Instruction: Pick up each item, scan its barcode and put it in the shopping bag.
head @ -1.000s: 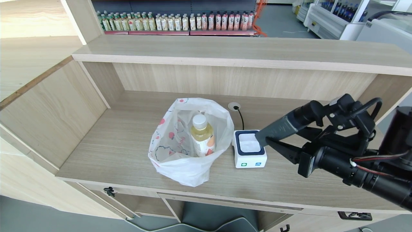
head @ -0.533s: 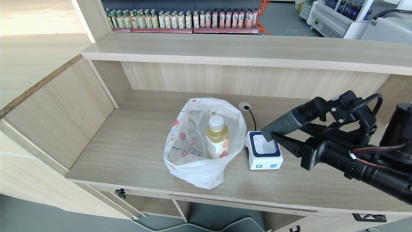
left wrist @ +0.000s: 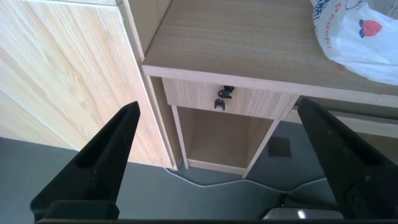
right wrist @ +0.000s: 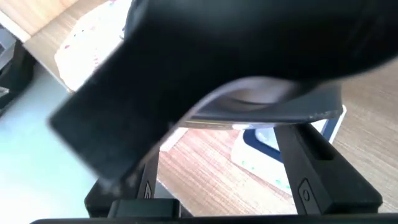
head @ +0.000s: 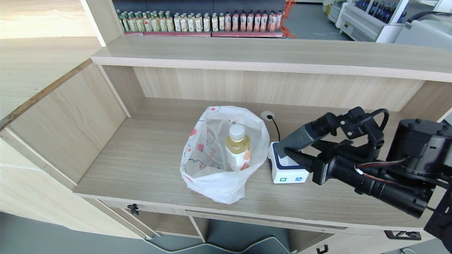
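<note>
The white shopping bag (head: pixel 208 160) stands open in the middle of the wooden counter (head: pixel 148 151). A bottle of yellow drink with a white cap (head: pixel 237 146) is upright inside it. Right beside the bag sits the white barcode scanner (head: pixel 286 173) with a blue-rimmed top. My right gripper (head: pixel 283 152) hangs just above the scanner, holding a dark grey item. The right wrist view has the scanner (right wrist: pixel 273 149) and the bag (right wrist: pixel 87 43) below the fingers. My left gripper (left wrist: pixel 217 168) is open, low in front of the counter, with a corner of the bag (left wrist: pixel 354 37) beyond it.
The counter is boxed in by a wooden side wall (head: pixel 63 120) on the left, a back panel and a raised ledge (head: pixel 247 53). A black cable (head: pixel 275 128) runs from the scanner to a port behind it. A keyed drawer front (left wrist: pixel 222 96) is under the counter edge.
The head camera has shifted, sliding the whole scene to the right. My right gripper has come lower and a little leftward over the scanner. Bag and bottle stay put.
</note>
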Motion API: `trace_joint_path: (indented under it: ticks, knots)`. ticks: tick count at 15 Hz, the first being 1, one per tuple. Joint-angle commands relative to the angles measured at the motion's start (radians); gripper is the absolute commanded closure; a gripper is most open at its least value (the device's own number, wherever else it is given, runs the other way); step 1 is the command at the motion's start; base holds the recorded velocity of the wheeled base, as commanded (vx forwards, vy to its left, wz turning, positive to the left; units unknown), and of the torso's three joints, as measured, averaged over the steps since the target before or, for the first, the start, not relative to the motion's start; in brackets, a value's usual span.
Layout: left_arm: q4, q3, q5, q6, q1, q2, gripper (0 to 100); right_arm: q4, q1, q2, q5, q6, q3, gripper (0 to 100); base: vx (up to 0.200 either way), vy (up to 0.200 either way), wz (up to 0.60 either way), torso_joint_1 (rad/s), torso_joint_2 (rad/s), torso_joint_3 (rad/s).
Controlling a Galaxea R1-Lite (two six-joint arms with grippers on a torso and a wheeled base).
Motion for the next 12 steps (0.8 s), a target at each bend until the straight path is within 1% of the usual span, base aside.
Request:
trace_joint_path:
  ticks: [1, 3, 4, 5, 8, 12]
  knots:
    - [0.0, 0.0, 0.0, -0.001, 0.001, 0.0, 0, -0.113, -0.061, 0.157, 0.001, -0.008, -0.042, 100, 0.0, 0.0, 0.0, 0.0, 0.0, 0.0]
    - [0.0, 0.0, 0.0, -0.006, 0.001, 0.0, 0, -0.17, -0.087, 0.247, 0.001, -0.024, -0.13, 100, 0.0, 0.0, 0.0, 0.0, 0.0, 0.0]
    - [0.0, 0.0, 0.0, -0.006, 0.001, 0.0, 0, -0.17, -0.089, 0.27, 0.001, -0.024, -0.167, 100, 0.0, 0.0, 0.0, 0.0, 0.0, 0.0]
    - [0.0, 0.0, 0.0, -0.006, 0.001, 0.0, 0, -0.17, -0.087, 0.31, 0.005, -0.021, -0.236, 100, 0.0, 0.0, 0.0, 0.0, 0.0, 0.0]
    - [0.0, 0.0, 0.0, -0.006, 0.001, 0.0, 0, -0.168, -0.086, 0.388, 0.007, -0.015, -0.359, 100, 0.0, 0.0, 0.0, 0.0, 0.0, 0.0]
    - [0.0, 0.0, 0.0, -0.006, 0.001, 0.0, 0, -0.17, -0.07, 0.467, 0.013, 0.019, -0.456, 100, 0.0, 0.0, 0.0, 0.0, 0.0, 0.0]
